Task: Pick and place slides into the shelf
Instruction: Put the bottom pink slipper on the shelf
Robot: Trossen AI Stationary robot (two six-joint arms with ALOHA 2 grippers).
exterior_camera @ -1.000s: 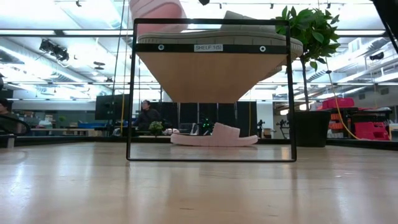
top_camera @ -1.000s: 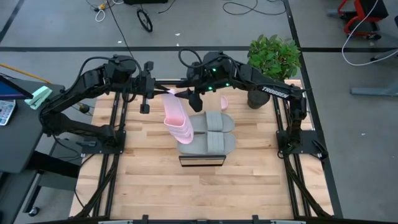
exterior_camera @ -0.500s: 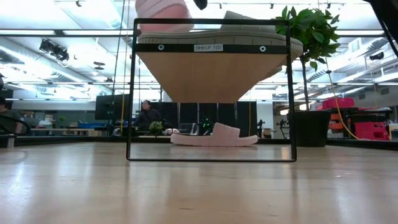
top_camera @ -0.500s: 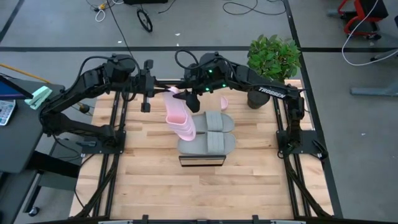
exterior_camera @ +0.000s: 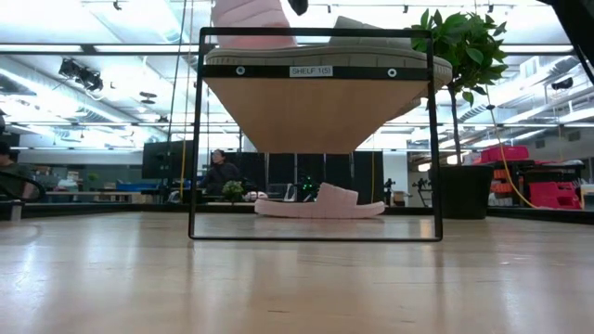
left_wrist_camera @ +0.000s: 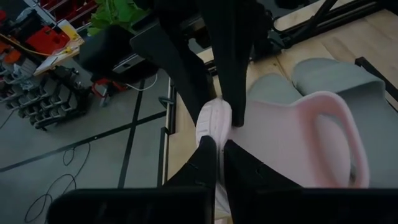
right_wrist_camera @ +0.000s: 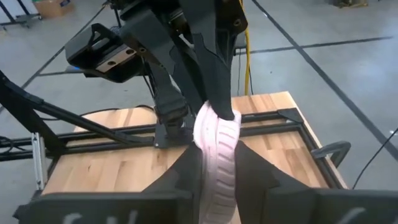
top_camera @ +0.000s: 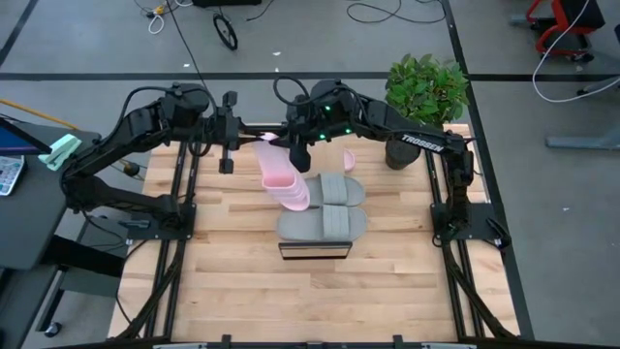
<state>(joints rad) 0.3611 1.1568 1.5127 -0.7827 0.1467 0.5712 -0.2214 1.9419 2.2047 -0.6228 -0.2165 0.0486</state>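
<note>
A light pink slide (top_camera: 283, 179) hangs between both grippers above the left end of the shelf (top_camera: 315, 250); whether its toe end touches the shelf, I cannot tell. My left gripper (top_camera: 254, 143) and right gripper (top_camera: 294, 155) are both shut on its heel end. Two grey slides (top_camera: 325, 206) lie side by side on the shelf's plank top. The second pink slide (top_camera: 349, 159) lies sole down on the table behind the shelf, also seen under the plank in the low view (exterior_camera: 320, 204). My left gripper (left_wrist_camera: 216, 144) pinches the pink slide's heel rim (left_wrist_camera: 214, 118) between its two fingers, coming level from the table's left. The slide is tilted, its strap end (left_wrist_camera: 336, 143) lower and toward the shelf. My right gripper (right_wrist_camera: 217, 155) pinches the same heel end, its fingers (right_wrist_camera: 186, 174) on either side of the ribbed sole edge (right_wrist_camera: 217, 140). It comes from the table's right, slanting down, close against the left gripper's fingers (right_wrist_camera: 211, 81).
A potted plant (top_camera: 424, 92) stands at the table's far right corner. The dark metal frames of the arms run along both table sides. The near half of the wooden tabletop (top_camera: 310, 301) holds nothing. A person sits in the room beyond (exterior_camera: 221, 172).
The left gripper stays shut and the right has just closed on the pink slide's heel. The slide has swung a little toward the table's right, its lower strap end moving over the shelf toward the grey slides while the heel end stays nearly in place.
</note>
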